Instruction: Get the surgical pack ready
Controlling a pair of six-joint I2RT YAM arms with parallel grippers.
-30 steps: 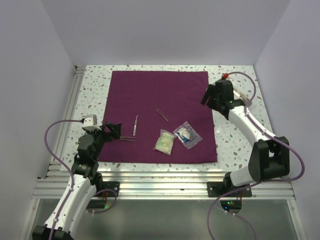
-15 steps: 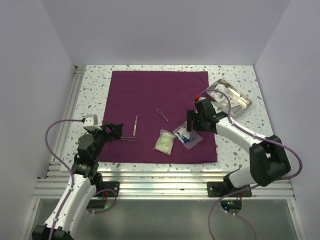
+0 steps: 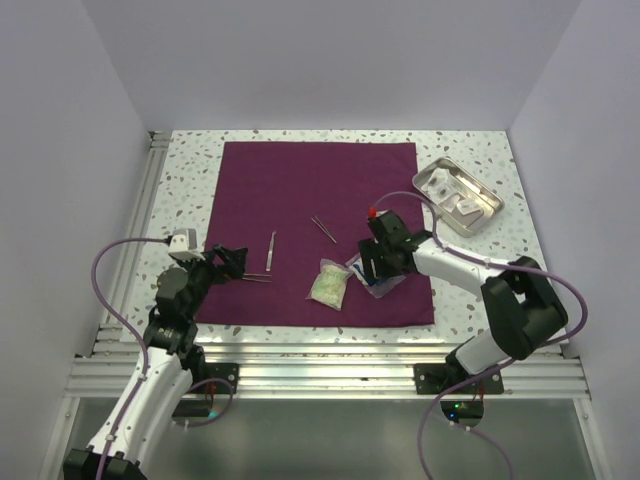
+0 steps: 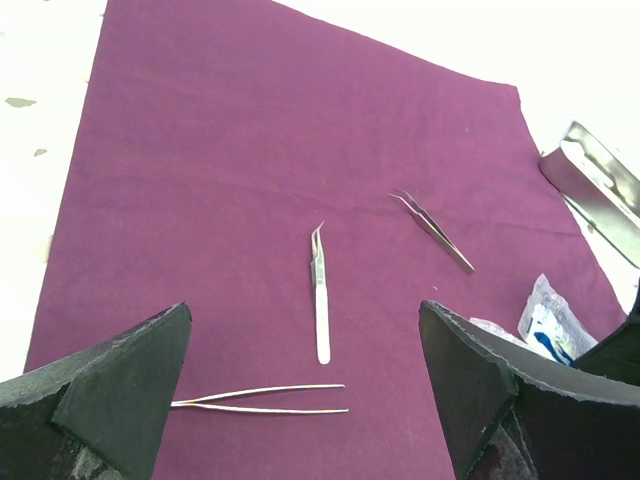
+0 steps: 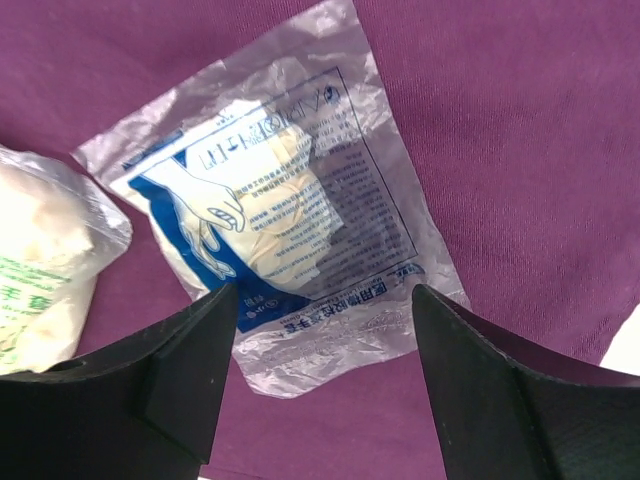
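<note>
Surgical pack (image 3: 300, 190) cloth lies spread as a flat square sheet on the table (image 3: 470, 270); we judge it is left unfolded so the items can be laid out on it first. Three tweezers (image 3: 271, 248) lie apart near its centre and left. A gauze packet (image 3: 328, 283) and a glove packet (image 5: 270, 230) lie side by side toward the near right corner. A metal tray (image 3: 458, 195) sits on the bare table beyond the right edge. We see the right gripper (image 5: 322, 300) poised just above the glove packet, jaws open on either side of it and gripping nothing. The left gripper (image 3: 230, 262) sits at the near left edge, jaws wide and empty, facing the tweezers, well apart from the right arm
</note>
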